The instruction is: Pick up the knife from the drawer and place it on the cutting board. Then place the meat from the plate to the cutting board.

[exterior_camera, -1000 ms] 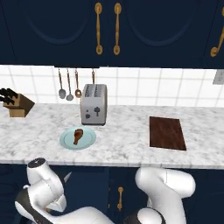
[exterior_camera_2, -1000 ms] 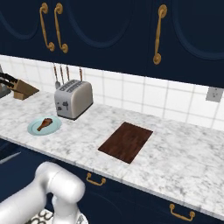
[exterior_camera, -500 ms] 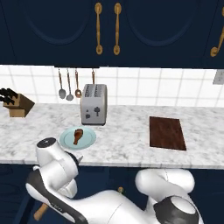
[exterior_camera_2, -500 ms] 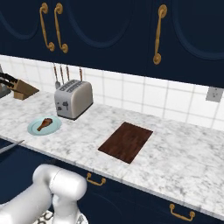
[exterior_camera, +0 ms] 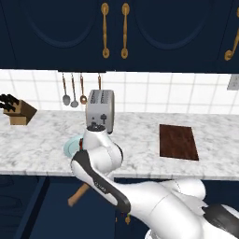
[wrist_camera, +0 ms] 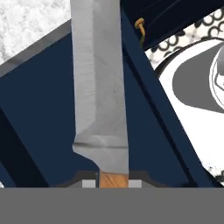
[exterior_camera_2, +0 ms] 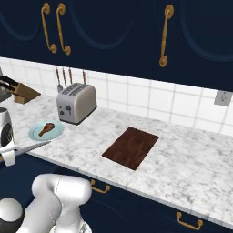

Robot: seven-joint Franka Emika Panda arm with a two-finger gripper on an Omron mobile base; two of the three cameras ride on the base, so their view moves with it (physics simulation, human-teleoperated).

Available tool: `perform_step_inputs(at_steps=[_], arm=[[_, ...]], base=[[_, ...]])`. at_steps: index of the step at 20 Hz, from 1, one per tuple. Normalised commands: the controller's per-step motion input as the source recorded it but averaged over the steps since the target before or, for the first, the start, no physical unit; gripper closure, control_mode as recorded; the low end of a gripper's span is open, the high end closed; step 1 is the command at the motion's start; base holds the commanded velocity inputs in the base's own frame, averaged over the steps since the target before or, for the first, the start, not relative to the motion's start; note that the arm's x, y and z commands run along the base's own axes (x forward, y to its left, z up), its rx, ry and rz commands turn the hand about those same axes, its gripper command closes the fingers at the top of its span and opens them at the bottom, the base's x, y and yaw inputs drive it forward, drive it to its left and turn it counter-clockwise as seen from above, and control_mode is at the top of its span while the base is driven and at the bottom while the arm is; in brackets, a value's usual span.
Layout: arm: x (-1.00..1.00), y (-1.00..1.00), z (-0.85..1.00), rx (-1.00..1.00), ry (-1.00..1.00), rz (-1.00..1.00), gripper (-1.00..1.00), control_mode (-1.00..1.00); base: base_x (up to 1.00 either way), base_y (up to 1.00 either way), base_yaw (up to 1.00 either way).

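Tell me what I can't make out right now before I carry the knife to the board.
- Knife: hand view, the tip is cut off by the top edge, and the handle is mostly hidden between the jaws.
- Plate: left base view, mostly hidden behind the arm, along with the meat.
- Drawer: left base view, its inside is too dark to read.

Flat, even rendered light all round, no strong source showing. The pale surface (exterior_camera: pixel 42 144) reads bright, the cabinets (exterior_camera_2: pixel 113 32) stay deep and dim. Soft shadow sits under the toaster (exterior_camera_2: pixel 76 103). No glare anywhere. Edges look slightly soft and pixelated; up close, the knife (wrist_camera: pixel 99 83) is clear.
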Motion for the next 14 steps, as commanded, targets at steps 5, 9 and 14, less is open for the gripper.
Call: perform_step_inputs(at_steps=[5,9,14], arm=[[0.52,-1.0,0.09,0.0,-0.03,0.0,1.0,-1.0],[0.81,-1.0,0.05,0.0,0.02,-0.08,1.0,-1.0],[1.0,-0.97,0.12,0.0,0.14,-0.22,1.0,-1.0]], base=[[0.0,0.0,0.0],[0.0,0.0,0.0],[0.0,0.0,0.0]])
